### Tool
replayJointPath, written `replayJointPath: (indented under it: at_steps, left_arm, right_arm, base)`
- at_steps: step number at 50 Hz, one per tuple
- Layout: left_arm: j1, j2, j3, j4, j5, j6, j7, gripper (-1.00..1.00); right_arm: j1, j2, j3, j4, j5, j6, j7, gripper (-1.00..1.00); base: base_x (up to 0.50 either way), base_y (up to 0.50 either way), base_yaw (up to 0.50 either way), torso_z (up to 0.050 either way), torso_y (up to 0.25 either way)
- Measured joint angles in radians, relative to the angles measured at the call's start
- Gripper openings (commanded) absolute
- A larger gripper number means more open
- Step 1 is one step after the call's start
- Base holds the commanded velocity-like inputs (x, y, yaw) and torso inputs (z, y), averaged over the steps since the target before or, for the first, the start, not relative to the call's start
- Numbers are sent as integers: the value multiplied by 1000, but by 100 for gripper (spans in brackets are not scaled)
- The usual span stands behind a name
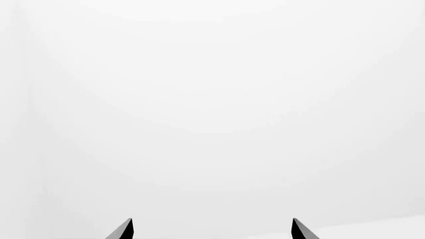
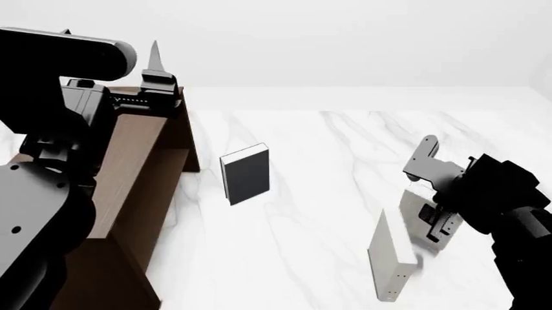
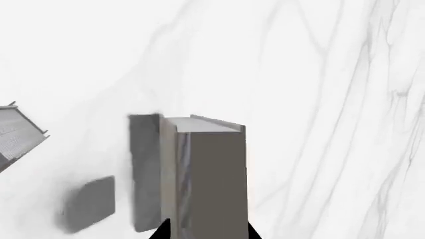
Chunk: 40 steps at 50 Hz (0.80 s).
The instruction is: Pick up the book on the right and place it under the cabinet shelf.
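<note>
A: Left wrist view: just two dark fingers [image 1: 123, 230] at the bottom edge, set wide apart, nothing but blank white between them.

B: Head view now. The cabinet shelf [image 2: 138, 161] fills the left side, and the left gripper [image 2: 155, 64] is raised above its far end, upper left. A black-covered book [image 2: 247, 173] stands upright at centre on the marble surface [image 2: 328, 155].

A: Lower right, the right gripper [image 2: 424, 216] is at the off-white book [image 2: 412, 213], and a pale grey book [image 2: 386, 258] stands just beside it.

B: Right wrist view: the book [image 3: 206, 174] fills the lower centre, upright, the fingers [image 3: 162, 230] clamped on either side of it at the bottom edge.
</note>
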Motion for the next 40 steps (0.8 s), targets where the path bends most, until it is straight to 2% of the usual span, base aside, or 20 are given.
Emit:
replayJointPath:
  at_steps: [29,40]
  left_arm:
    - [-3,-20,-46,39,-31,-44,-17,100]
    - [-3,-24,-54,46,-39,-49,-22,100]
  right_arm:
    - [-4,6,7,-3,-30,-25,-10,-100]
    - [28,37,-3,-64,-34,23,11,-100]
  base:
    - [0,0,0,0,0]
    - [0,0,0,0,0]
